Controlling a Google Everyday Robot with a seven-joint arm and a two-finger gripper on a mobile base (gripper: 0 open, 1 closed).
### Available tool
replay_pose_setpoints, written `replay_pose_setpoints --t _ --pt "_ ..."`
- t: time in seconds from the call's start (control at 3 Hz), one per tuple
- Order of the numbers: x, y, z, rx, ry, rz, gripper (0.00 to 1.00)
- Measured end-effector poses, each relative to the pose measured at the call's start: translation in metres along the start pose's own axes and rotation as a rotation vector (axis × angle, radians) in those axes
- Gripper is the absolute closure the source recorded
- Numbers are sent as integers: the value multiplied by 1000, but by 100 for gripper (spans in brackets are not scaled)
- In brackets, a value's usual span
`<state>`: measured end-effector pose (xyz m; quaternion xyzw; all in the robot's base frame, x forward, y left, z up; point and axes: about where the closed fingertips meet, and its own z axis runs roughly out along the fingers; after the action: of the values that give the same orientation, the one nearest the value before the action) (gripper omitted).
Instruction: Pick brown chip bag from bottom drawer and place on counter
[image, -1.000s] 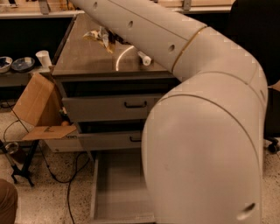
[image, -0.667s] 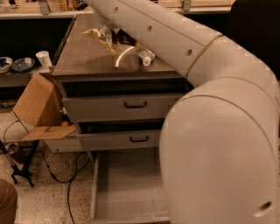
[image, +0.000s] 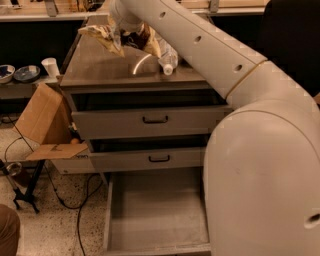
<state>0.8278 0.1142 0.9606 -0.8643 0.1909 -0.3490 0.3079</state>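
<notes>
The brown chip bag is crumpled over the far part of the counter, its cream end sticking out to the left. My gripper is at the end of the white arm, right above the bag and shut on it. A clear plastic bottle lies on the counter next to the bag. The bottom drawer is pulled open below, with a bare grey floor.
The two upper drawers with black handles are slightly ajar. An open cardboard box stands left of the cabinet, above cables on the floor. A white cup and bowls sit on a low shelf at left. My arm's bulk fills the right side.
My arm has swung across the view and its near part now fills less of the right side. The bag stays at the gripper over the far part of the counter.
</notes>
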Motion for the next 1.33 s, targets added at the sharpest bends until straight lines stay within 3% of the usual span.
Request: replay_pose_setpoints --t 0.33,0.67,1.33 --pt "-8 -12 13 85 -74 -43 100" --pt "-14 -14 27 125 -126 -62 81" --pt "-19 -15 45 107 -168 -69 34"
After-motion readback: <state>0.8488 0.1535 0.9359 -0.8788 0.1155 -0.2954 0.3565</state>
